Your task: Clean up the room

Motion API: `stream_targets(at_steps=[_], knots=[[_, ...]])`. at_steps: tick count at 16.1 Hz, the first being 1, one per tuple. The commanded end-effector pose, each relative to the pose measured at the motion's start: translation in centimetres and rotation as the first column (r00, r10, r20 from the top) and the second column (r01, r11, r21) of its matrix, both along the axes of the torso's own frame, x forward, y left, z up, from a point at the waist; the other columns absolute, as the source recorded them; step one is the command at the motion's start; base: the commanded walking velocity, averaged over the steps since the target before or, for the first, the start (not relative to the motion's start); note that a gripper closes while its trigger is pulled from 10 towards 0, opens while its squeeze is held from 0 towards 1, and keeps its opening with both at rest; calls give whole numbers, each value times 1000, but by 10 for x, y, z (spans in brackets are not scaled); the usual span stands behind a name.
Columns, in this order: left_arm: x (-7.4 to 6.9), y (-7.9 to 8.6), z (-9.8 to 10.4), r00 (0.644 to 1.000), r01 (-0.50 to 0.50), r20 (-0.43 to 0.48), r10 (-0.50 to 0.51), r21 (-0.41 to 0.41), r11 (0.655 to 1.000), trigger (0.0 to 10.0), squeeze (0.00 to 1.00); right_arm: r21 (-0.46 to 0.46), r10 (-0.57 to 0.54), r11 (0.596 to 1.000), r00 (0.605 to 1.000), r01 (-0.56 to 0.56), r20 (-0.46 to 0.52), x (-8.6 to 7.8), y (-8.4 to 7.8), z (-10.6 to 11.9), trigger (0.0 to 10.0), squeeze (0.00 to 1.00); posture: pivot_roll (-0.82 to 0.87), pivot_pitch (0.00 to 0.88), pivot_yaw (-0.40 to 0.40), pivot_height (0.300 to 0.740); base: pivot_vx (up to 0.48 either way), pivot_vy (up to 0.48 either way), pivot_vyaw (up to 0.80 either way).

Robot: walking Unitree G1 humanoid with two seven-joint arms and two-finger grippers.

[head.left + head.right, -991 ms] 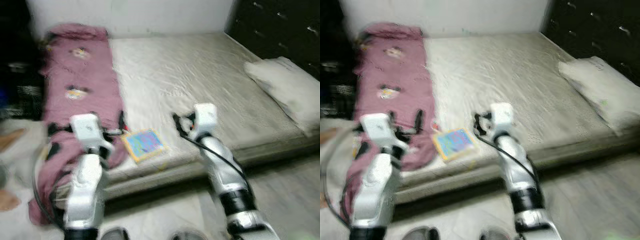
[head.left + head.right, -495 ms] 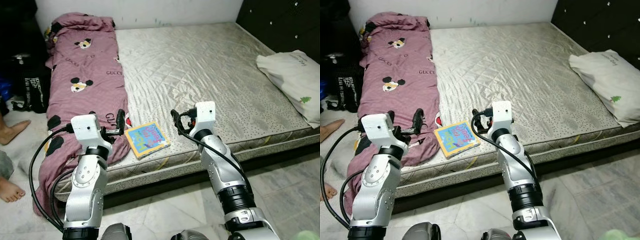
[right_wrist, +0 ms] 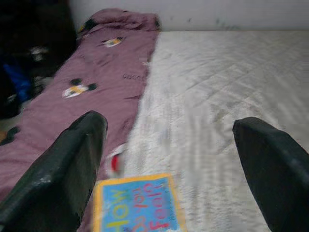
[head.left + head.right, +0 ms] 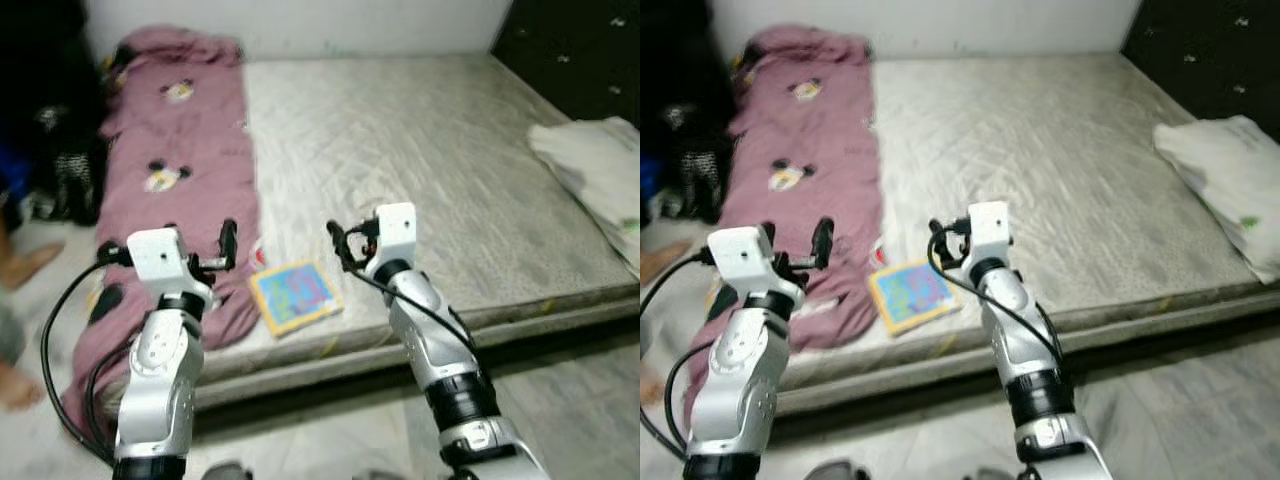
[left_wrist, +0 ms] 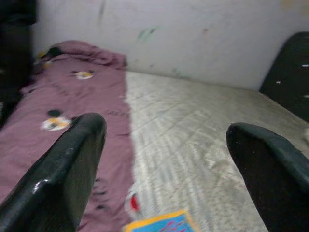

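A colourful children's book (image 4: 295,297) lies flat near the front edge of the bare grey mattress (image 4: 430,150), just beside a long pink cartoon-print blanket (image 4: 180,150). My left gripper (image 4: 216,252) hovers open over the blanket's lower end, left of the book. My right gripper (image 4: 342,245) is open too, held well above the mattress to the right of the book. In the right wrist view the book (image 3: 140,210) sits low between the spread fingers (image 3: 67,169). In the left wrist view a corner of the book (image 5: 161,224) peeks in below the open fingers (image 5: 63,174).
A white pillow (image 4: 592,165) lies at the mattress's right edge by a dark headboard (image 4: 575,50). Dark bags (image 4: 55,160) stand on the floor left of the bed, with a person's bare foot (image 4: 25,268) blurred nearby. Tiled floor (image 4: 560,400) runs along the bed's front.
The whole picture has shifted a little and gone blurry, so the camera has moved. Both arms keep their raised pose, and the book lies where it was.
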State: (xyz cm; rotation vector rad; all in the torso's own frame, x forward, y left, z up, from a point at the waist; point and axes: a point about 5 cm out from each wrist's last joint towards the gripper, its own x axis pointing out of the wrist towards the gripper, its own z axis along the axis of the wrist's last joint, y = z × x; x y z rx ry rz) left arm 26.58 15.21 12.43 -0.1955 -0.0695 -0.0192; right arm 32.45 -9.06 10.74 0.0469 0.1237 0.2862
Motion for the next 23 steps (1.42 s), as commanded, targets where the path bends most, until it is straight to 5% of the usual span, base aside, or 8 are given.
stream_targets(at_steps=[1,9,19,23], knots=[[0,-7,3,999,32,10,-32,-2,999,10000,0,-4,-27,1000,1000,27,-4,1,-10,-1,10000,0,-53,0,-34,740,337,0,0],[1,-10,-1,1000,16,-21,-16,-4,1000,10000,0,-4,-26,1000,1000,26,-12,0,-10,-3,10000,0,-51,0,-35,740,39,0,0],[1,-10,1,1000,15,-1,-15,-44,999,10000,0,-7,-33,999,999,33,-24,-1,-13,-5,10000,0,-55,0,-35,740,0,474,0],[1,-8,3,1000,3,8,-3,-26,1000,10000,0,-10,-32,999,999,32,-26,-1,-13,-6,10000,0,-54,0,-38,740,0,0,0]])
